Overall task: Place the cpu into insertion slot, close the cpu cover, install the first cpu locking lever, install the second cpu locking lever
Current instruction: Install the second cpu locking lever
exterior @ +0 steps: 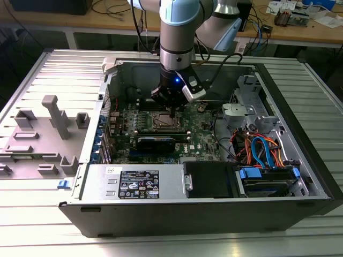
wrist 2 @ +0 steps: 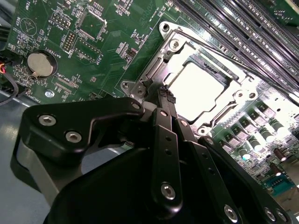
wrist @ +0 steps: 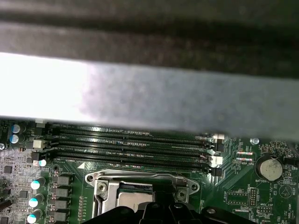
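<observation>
In the exterior view, an open computer case (exterior: 300, 160) is seen lying on its side, holding a green motherboard (exterior: 203, 134), a power supply (exterior: 139, 184) and bundled drive cables (exterior: 262, 147); the gripper (exterior: 171, 108) is poised directly above the insertion slot (exterior: 163, 122). In the second wrist view, the gripper (wrist 2: 167, 95) is seen with its fingers drawn together to a narrow tip, nothing visibly held, just beside the edge of the cpu cover (wrist 2: 175, 56), which lies closed around the cpu (wrist 2: 198, 88) seated in the socket. A wire locking lever (wrist 2: 210, 51) runs along the frame. A slip off the lever could be risked, scraping nearby components. In the first wrist view, the memory slots (wrist: 131, 144) lie beyond the cpu cover (wrist: 140, 179).
</observation>
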